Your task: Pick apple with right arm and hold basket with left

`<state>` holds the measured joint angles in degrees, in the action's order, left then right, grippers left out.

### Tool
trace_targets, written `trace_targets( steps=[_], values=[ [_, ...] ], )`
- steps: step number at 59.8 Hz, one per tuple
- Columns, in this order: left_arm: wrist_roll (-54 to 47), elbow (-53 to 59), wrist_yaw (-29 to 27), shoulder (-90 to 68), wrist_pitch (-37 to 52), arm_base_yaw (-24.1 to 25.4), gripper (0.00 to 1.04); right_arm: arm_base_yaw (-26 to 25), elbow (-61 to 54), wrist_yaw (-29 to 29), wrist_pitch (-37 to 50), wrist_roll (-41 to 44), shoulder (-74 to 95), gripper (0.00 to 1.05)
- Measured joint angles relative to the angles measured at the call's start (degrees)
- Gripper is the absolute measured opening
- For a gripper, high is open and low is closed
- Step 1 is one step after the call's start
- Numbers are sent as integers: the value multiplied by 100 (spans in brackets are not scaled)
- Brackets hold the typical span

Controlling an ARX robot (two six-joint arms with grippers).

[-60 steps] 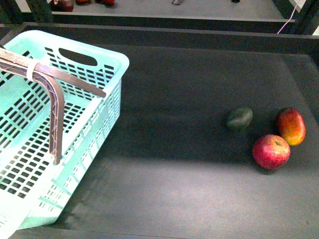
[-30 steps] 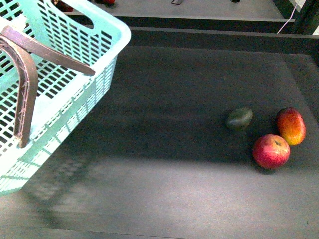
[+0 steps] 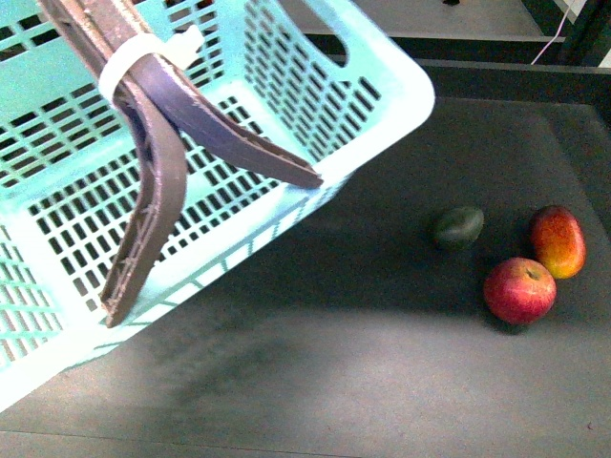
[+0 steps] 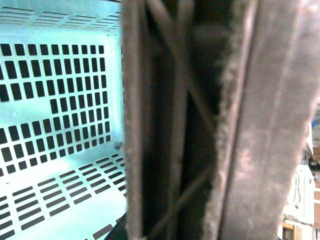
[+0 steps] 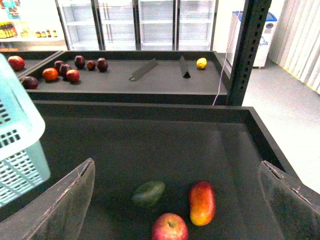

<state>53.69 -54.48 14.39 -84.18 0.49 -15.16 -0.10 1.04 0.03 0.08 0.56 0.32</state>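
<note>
Aqua plastic fills the front view from 8 o'clock round to 1 o'clock: the basket sits tilted, its slotted walls slanting above the dark table and a soft shadow lying under it. Its two brown-grey handles are swung together and bound by a white zip tie near 11 o'clock. The left wrist view shows those handles pressed close against the lens with the basket's floor behind them; the left arm's jaws are out of sight, so their grip cannot be told.

Over at 4 o'clock in the front view the apple rests on the table, well apart from the basket. A red-orange mango lies just beside it at its 1 o'clock, and a dark green fruit sits near it at its 10 o'clock, not touching.

The right gripper hangs above these fruits with its jaws spread wide and nothing between them.
</note>
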Motion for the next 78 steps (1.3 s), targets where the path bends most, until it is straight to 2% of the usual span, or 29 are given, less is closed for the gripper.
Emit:
trace_targets(
  steps=[14, 21, 58, 60, 61, 65, 69, 73, 78],
  values=[
    [-162, -57, 131, 195, -205, -763, 14, 0, 0, 0, 0, 0, 0, 96],
    [-203, -90, 212, 203, -227, -968, 14, 0, 0, -2, 0, 0, 0, 96],
    [-352, -236, 236, 155, -225, -1005, 14, 0, 0, 0, 0, 0, 0, 96],
    [-352, -236, 247, 155, -225, -1005, 14, 37, 46, 94, -164, -74, 98, 96],
    [-352, -236, 256, 155, -225, -1005, 14, 101, 214, 400, -586, -212, 267, 96],
    [-352, -238, 267, 155, -225, -1003, 14, 136, 710, 903, -1722, -601, 1027, 96],
    [-348, -238, 278, 155, -225, -1003, 14, -76, 1097, 955, -2616, -833, 1906, 96],
    [-363, -240, 278, 153, -225, -1008, 14, -330, 1134, 778, -2695, -855, 2387, 96],
    [-352, -240, 249, 138, -225, -1001, 14, -903, 1235, 293, -2144, -719, 3161, 96]
  ],
)
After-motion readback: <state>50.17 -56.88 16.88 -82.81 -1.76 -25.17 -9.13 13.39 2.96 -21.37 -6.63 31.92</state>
